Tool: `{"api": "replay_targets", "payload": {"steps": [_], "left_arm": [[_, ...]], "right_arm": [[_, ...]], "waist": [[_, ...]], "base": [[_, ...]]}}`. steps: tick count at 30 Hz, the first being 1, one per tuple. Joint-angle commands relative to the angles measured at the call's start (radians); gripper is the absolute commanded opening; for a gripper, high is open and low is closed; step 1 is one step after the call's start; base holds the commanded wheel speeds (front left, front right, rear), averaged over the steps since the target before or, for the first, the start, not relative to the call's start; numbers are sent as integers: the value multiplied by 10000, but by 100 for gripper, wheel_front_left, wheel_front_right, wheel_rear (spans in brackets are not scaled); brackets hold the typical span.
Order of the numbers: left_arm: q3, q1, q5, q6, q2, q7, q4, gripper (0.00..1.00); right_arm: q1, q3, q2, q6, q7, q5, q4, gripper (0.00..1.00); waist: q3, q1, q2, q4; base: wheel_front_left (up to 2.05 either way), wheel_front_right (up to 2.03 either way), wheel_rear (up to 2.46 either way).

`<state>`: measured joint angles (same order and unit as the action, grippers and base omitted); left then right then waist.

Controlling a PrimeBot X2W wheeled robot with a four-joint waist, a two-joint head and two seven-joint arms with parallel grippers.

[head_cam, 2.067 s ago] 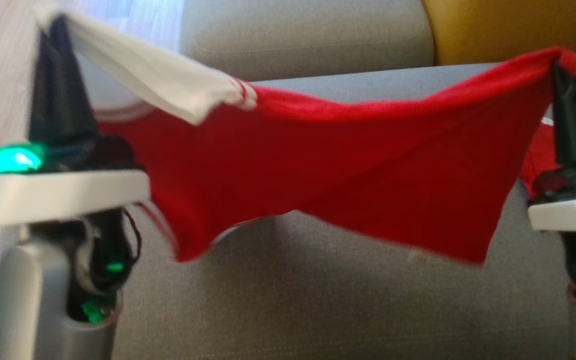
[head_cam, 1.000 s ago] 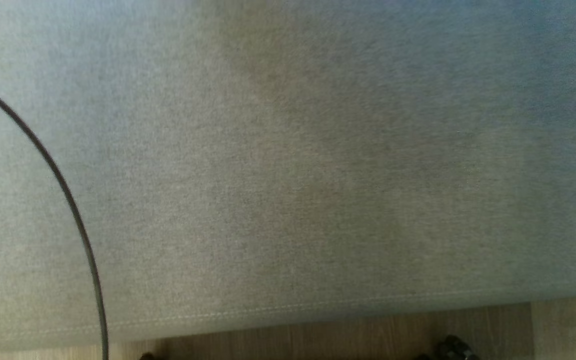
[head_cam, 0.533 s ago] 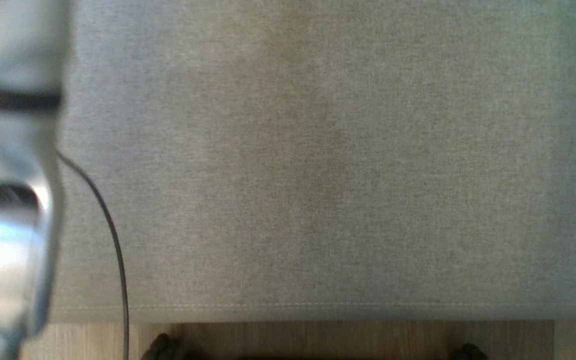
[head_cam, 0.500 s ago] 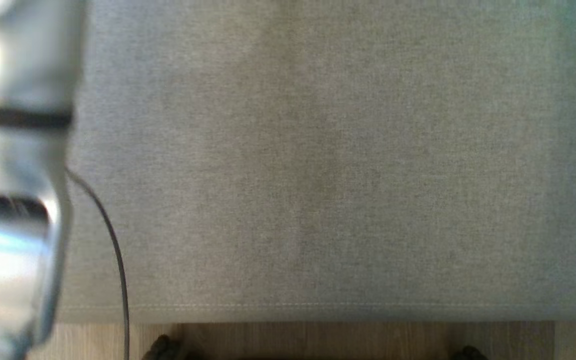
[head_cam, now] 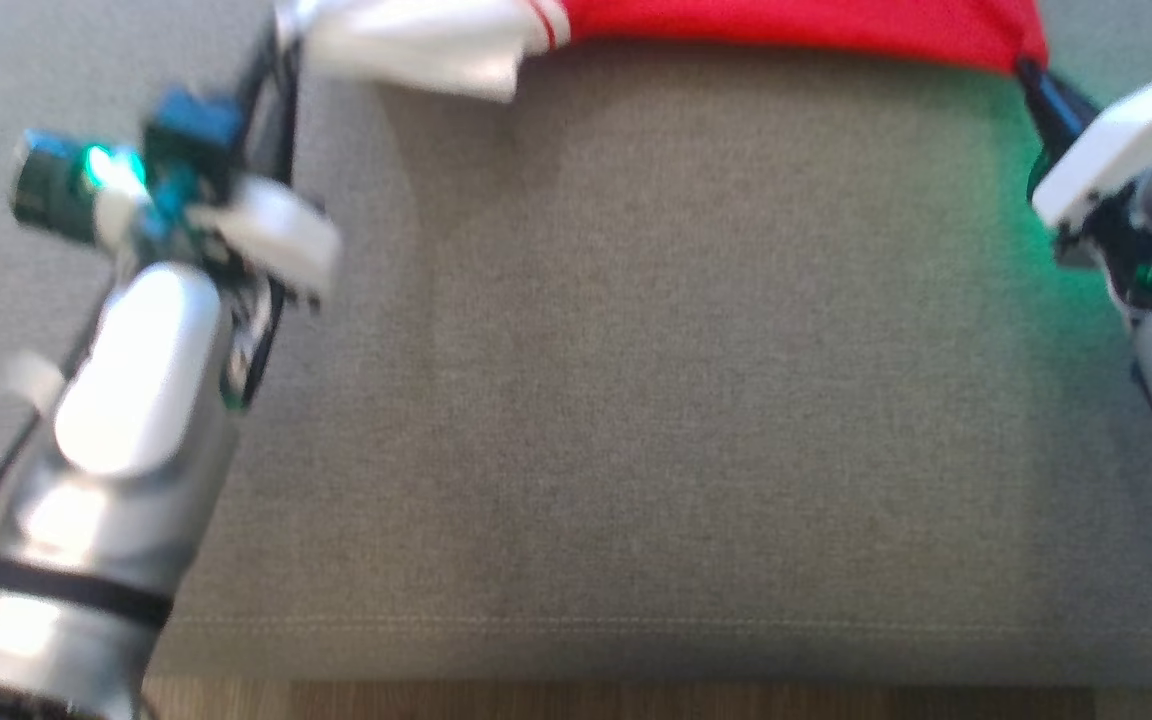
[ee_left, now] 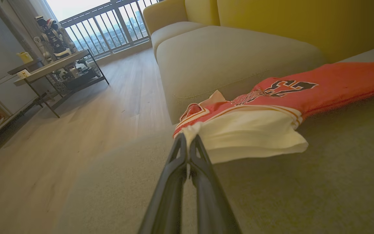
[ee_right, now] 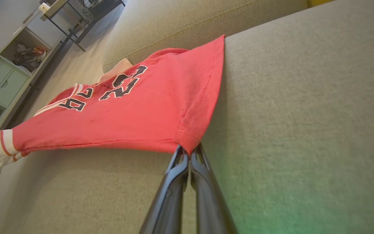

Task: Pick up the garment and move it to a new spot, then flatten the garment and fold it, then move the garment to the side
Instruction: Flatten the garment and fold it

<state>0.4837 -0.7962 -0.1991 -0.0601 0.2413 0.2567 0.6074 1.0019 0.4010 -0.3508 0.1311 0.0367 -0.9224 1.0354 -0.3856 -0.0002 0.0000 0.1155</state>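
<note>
The garment [head_cam: 786,20] is a red jersey with white sleeves and dark numbers [ee_right: 115,107], stretched across the grey cushion at the top of the head view. My left gripper [ee_left: 188,139] is shut on its white sleeve [ee_left: 248,136] at the top left of the head view [head_cam: 281,35]. My right gripper [ee_right: 188,150] is shut on the red hem corner, at the top right of the head view [head_cam: 1026,70]. Most of the jersey lies on the cushion beyond the two gripped edges.
The grey sofa cushion [head_cam: 636,400] spreads wide below the jersey, with its front seam [head_cam: 576,622] near the wooden floor. A second grey cushion [ee_left: 226,55] and a yellow backrest [ee_left: 304,22] lie behind. A metal table [ee_left: 54,65] stands across the floor.
The head camera has swung about: from the jersey held up in the air, to bare cushion, to now. The jersey now lies low on the cushion, both grippers still shut on it.
</note>
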Motion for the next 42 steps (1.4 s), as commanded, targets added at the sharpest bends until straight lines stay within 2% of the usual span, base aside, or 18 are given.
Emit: {"api": "replay_targets", "payload": {"steps": [1,17,22,31,33,42], "left_arm": [[-206,-90,159,41,605,32,-389,0],[1194,2679,757,802,2261,-946,-1215,0],[1555,3391,702,1194,2784,-1527,-1704,0],[2154,4737,-335,1786,3778,-2907,-3238,0],[2245,4870,-521,1819,3902,-3072,-3444,0],[3397,5611,-2436,1903,5143,-4579,-5239,0]], "right_arm": [[-155,126,-98,-4,4,-80,-135,0],[-1515,1457,-524,-4,281,-60,216,0],[-1865,1973,-685,-4,553,8,258,0],[-2692,2938,-911,-4,1986,-439,-289,0],[-2764,3012,-958,-4,2134,-528,-383,0],[-3341,3719,-1570,-4,3563,-1254,-1265,0]], "waist": [[485,2,0,-2],[1901,2,0,-330],[2280,2,0,-463],[3024,2,0,-699],[3092,2,0,-720],[3590,2,0,-829]], "base": [[0,0,0],[0,0,0],[0,0,0],[0,0,0],[0,0,0],[0,0,0]]}}
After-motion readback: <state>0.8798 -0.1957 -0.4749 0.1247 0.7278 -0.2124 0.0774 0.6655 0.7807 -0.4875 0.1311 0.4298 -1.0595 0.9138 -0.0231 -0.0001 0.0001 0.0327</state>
